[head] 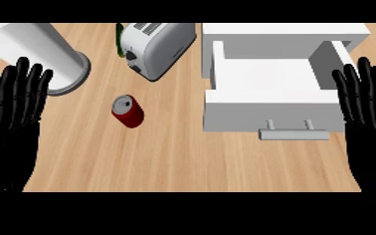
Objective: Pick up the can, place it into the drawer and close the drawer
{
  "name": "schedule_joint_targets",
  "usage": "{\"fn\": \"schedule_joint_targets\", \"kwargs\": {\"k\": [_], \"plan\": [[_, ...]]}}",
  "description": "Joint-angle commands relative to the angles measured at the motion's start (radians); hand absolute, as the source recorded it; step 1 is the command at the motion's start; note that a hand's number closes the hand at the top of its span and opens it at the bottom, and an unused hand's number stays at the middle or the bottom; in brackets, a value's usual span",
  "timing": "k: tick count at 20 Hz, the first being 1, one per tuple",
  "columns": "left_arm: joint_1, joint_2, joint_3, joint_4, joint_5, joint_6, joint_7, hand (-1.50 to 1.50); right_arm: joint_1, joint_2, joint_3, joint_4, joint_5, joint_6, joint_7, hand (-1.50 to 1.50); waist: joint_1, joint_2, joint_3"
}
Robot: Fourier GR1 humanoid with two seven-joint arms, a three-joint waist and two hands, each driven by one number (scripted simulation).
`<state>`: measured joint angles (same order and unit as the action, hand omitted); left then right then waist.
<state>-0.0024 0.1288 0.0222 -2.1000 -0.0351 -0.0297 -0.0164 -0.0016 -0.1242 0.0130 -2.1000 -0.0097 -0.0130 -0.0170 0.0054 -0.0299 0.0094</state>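
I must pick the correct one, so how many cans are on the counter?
1: the red can stands left of the open drawer, in front of the toaster. More may hide behind the toaster.

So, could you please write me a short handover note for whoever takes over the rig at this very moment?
Left hand: open, fingers up, resting at the view's left edge, holding nothing.
Right hand: open, fingers up, resting at the right edge, holding nothing.
Red can: on the wooden counter, below the toaster and left of the drawer, untouched.
Drawer: white, pulled open, nothing visible inside, handle facing the robot.
Done: nothing yet.
Left: grasp the can, place it into the drawer, push the drawer shut.
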Motion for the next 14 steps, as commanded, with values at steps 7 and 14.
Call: {"fn": "schedule_joint_targets", "kwargs": {"k": [7,14], "plan": [[-0.032,0.159,-0.017,0.217,0.268,-0.302,0.097,-1.5,0.083,0.042,-0.028,0.067,0.003,-0.069,0.133,-1.5,-0.056,0.049,-0.009],[-0.13,0.31,0.123,0.267,0.564,-0.453,0.271,-1.5,0.185,0.028,-0.093,0.012,-0.025,-0.065,0.17,-1.5,-0.011,0.028,-0.009]]}}
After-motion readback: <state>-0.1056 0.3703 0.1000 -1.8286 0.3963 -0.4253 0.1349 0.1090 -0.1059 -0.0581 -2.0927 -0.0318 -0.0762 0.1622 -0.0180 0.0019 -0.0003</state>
